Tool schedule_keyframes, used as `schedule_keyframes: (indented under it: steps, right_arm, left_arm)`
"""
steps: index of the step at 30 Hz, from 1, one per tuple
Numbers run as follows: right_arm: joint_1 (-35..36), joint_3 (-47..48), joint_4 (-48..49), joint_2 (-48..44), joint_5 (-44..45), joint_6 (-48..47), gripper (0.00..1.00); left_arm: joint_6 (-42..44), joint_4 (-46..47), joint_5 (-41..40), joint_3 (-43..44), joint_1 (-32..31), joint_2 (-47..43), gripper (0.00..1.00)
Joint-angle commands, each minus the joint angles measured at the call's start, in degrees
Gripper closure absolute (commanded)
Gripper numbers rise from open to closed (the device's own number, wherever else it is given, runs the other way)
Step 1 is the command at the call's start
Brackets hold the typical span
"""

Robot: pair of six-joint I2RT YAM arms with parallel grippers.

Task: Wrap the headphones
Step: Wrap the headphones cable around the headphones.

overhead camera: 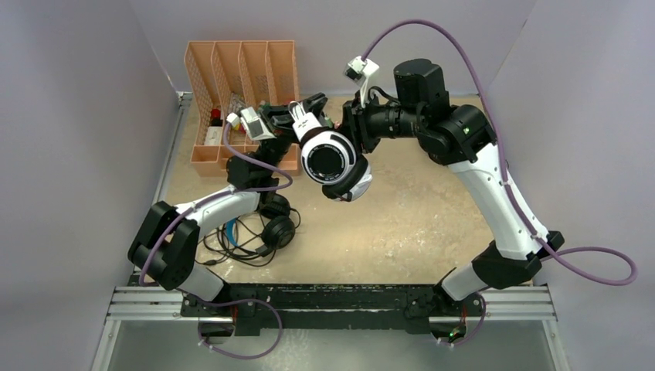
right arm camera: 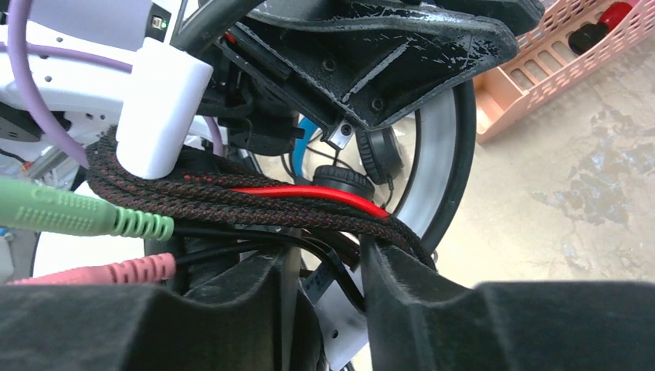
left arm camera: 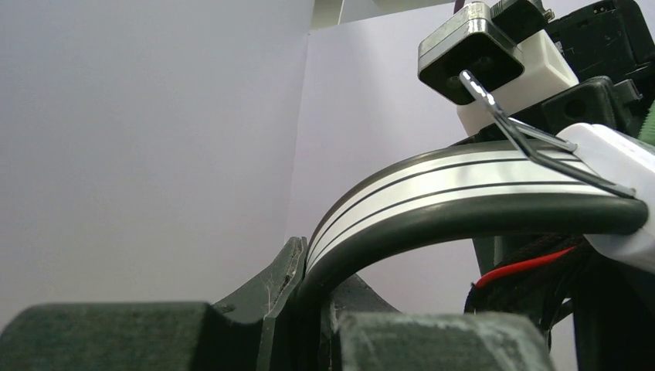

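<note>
White-and-black headset (left arm camera: 463, 185): headband glossy, smooth plastic. Wire clip (left arm camera: 533, 151) is bright bare metal. The braided cable (right arm camera: 178, 185) wears woven cloth, black flecked red (one slick red strand showing). Green plug (right arm camera: 93, 218): ribbed matt plastic. Orange rack (overhead camera: 241, 77), latticed plastic; tabletop (overhead camera: 417, 224) rough, mottled.
</note>
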Motion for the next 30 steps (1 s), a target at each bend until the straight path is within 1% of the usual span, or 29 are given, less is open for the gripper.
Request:
schedule_keyframes:
  steps: [1,3,8,10,13,16,17,19,22,23,24,26,28,30]
  right_arm:
    - [-0.19,4.19,0.07,-0.56,3.02,0.91,0.59]
    - [-0.48,4.77,-0.62,-0.95,3.90,1.19,0.55]
    - [-2.35,2.84,0.74,-3.69,3.78,2.35,0.54]
    - [-3.00,1.40,2.36,-5.22,2.01,2.53,0.51]
    - [-3.17,-2.42,7.02,-7.70,-3.52,1.72,0.49]
    - [-3.18,-2.99,8.06,-8.37,-6.78,-0.13,0.44]
    - [-3.22,-3.17,8.77,-8.21,-7.94,-0.12,0.45]
    - [-3.25,-4.00,11.18,-7.76,-10.16,1.06,0.50]
    - [-3.25,-1.38,10.33,-5.18,-11.89,3.00,0.67]
    - [-3.28,-1.21,11.02,-5.02,-12.32,4.05,0.76]
    - [-3.40,-1.23,12.03,-5.34,-13.19,5.20,0.82]
    - [-3.54,-1.53,14.12,-6.14,-15.89,7.33,0.86]
    - [-3.54,-2.02,14.79,-6.19,-18.72,8.00,0.91]
    - [-3.58,-3.77,13.91,-6.16,-19.76,7.30,0.96]
  left_arm:
    - [-2.12,12.82,-1.98,2.75,-1.76,-0.30,1.00]
    - [-2.64,12.82,-1.52,3.19,-1.81,-0.32,1.00]
    - [-3.01,12.74,-2.38,3.32,-1.89,-1.62,1.00]
    - [-3.39,12.73,-2.34,3.82,-1.96,-2.06,1.00]
    - [-3.92,12.77,-2.48,4.83,-1.93,-2.45,1.00]
    - [-4.49,12.76,-2.00,5.56,-2.03,-2.71,1.00]
    - [-4.83,12.81,-1.72,5.71,-2.16,-2.76,1.00]
    - [-5.35,12.80,-1.07,6.12,-2.43,-2.73,1.00]
    - [-5.66,12.79,0.83,6.57,-2.83,-3.06,1.00]
    - [-5.46,12.77,1.85,6.59,-2.86,-3.24,1.00]
    - [-4.87,12.69,3.04,6.39,-2.86,-3.58,1.00]
    - [-1.73,12.30,5.12,5.52,-2.84,-4.60,1.00]
    - [4.89,5.01,7.64,4.74,-2.86,-6.94,1.00]
    - [14.87,-7.70,9.50,5.39,-2.94,-9.91,1.00]
